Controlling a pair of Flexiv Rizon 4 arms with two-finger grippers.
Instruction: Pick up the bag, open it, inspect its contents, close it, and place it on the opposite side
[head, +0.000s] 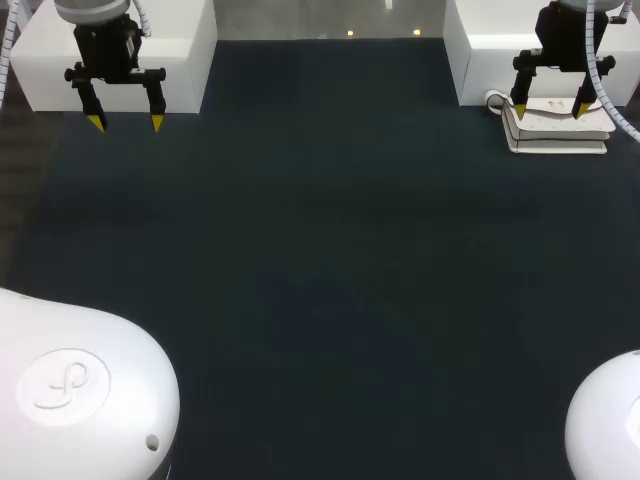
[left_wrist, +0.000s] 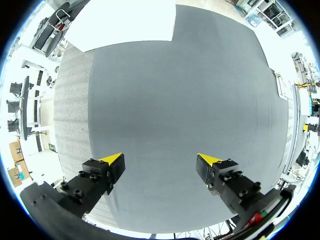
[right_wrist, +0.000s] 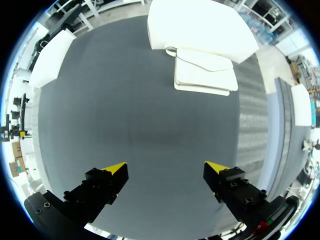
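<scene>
A flat white bag with a folded flap and a small loop at one corner lies on the dark table mat at the back right. In the right wrist view the bag rests well ahead of my right gripper, which is open with nothing between its fingers. From the head view the right gripper hangs high, with its yellow tips in line with the bag's back part. My left gripper hangs open at the back left, over bare mat and far from the bag; the left wrist view shows the left gripper holding nothing.
A white block stands at the back left corner and another white block at the back right, right behind the bag. The dark mat covers the table between them. White parts of both robot arms bulge in at the front corners.
</scene>
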